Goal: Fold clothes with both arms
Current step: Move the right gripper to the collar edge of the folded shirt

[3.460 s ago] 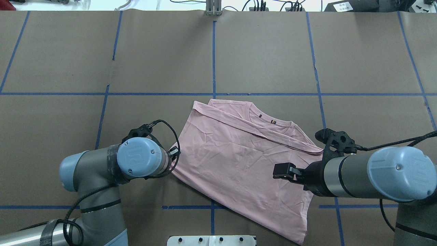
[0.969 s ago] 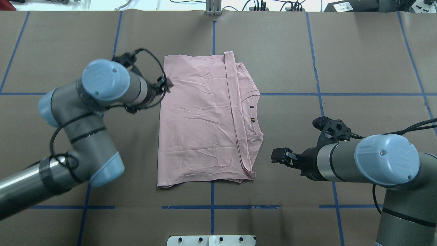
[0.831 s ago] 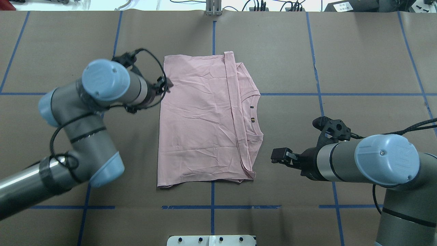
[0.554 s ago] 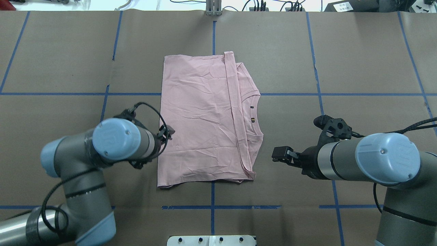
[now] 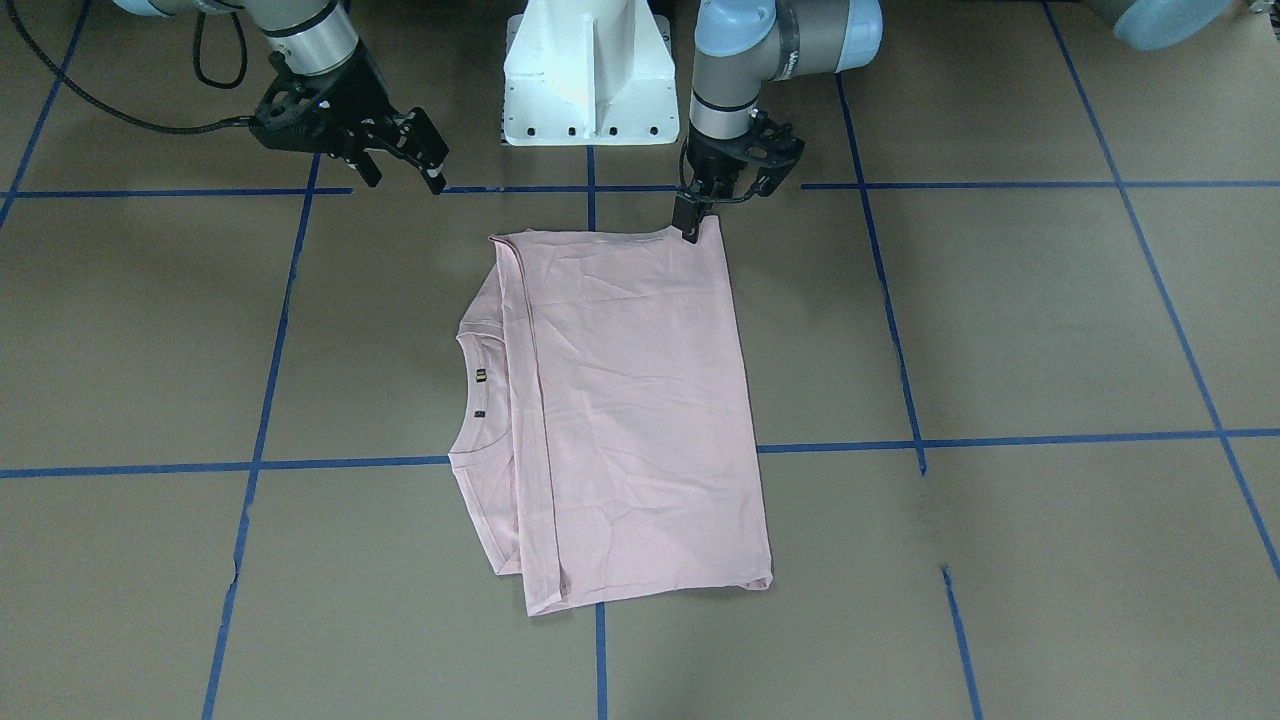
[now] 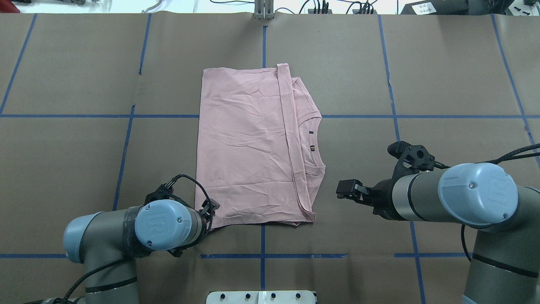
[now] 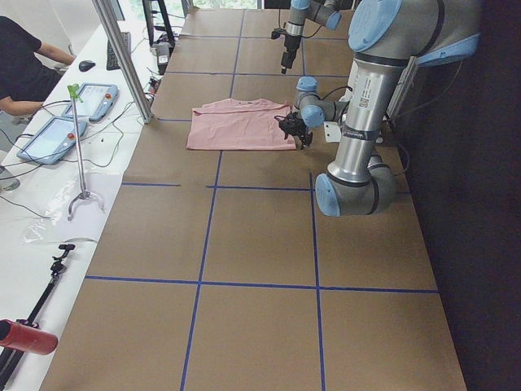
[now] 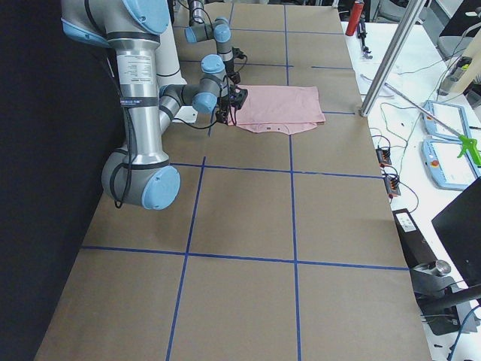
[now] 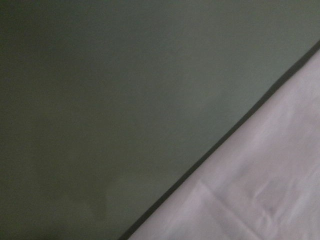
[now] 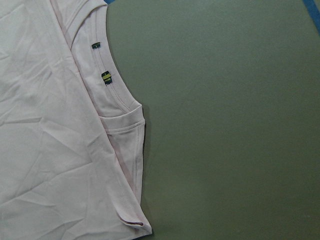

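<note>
Brown paper covers one table (image 6: pixel 63 63), divided into squares by blue tape lines (image 6: pixel 263 50). One white pedestal base (image 5: pixel 588 70) carries two arms, the left arm (image 6: pixel 105 236) and the right arm (image 6: pixel 464 198).

One pale pink T-shirt (image 6: pixel 244 147) lies flat directly in front of the pedestal base, clear of it. It is folded over itself, plain side up, with its collar (image 10: pixel 117 97) toward the robot's right. Two small labels (image 10: pixel 106 77) show inside the collar.

The left gripper (image 5: pixel 689 228) points down onto the shirt corner nearest the pedestal base, on the robot's left. Whether its fingers clamp the cloth cannot be told.

The right gripper (image 5: pixel 404 172) hangs just in front of the pedestal base, toward the robot's right. It is off the shirt, fingers spread wide, holding nothing.
</note>
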Controlling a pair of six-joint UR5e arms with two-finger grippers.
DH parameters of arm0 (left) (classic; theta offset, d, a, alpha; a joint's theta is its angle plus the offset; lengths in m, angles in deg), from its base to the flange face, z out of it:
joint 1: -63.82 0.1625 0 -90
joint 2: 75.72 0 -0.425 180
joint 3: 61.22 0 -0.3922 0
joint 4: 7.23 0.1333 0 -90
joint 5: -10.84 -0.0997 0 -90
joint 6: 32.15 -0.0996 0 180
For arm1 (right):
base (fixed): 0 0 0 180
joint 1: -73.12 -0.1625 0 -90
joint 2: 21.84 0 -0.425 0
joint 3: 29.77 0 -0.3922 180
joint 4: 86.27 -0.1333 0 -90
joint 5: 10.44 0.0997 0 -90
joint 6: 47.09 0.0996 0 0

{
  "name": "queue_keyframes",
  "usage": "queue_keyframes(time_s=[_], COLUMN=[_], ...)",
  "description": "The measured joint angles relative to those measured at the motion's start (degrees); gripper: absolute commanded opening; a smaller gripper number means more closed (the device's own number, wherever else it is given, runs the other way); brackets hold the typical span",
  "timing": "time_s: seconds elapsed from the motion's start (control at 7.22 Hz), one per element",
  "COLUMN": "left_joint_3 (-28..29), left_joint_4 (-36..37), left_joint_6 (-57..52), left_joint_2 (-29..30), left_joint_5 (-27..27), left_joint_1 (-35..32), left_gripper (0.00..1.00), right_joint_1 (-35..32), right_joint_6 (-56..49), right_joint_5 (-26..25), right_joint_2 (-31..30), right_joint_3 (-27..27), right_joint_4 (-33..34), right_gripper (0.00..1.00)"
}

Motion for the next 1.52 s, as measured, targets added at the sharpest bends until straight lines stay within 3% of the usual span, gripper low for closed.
queue_keyframes(time_s=[0.14, 0.28, 0.42, 0.69, 1.52], left_joint_3=[0.0, 0.0, 0.0, 0.2, -0.2], left_joint_4=[0.1, 0.2, 0.3, 0.2, 0.2], left_joint_6=[0.3, 0.4, 0.4, 0.7, 0.6], left_joint_2=[-0.2, -0.3, -0.3, -0.3, 0.1], left_joint_5=[0.0, 0.0, 0.0, -0.3, -1.0], left_joint_1=[0.2, 0.3, 0.3, 0.4, 0.6], left_gripper=[0.9, 0.72, 0.53, 0.03, 0.0], right_joint_1=[-0.1, -0.1, -0.1, -0.3, -0.6], right_joint_6=[0.0, 0.0, 0.0, 0.0, 0.0], right_joint_5=[0.0, 0.0, 0.0, 0.1, 0.2], right_joint_2=[0.1, 0.2, 0.2, 0.3, 0.2], right_joint_3=[0.0, 0.0, 0.0, 0.0, -0.1], right_joint_4=[0.0, 0.0, 0.0, 0.0, 0.0], right_gripper=[1.0, 1.0, 1.0, 1.0, 1.0])
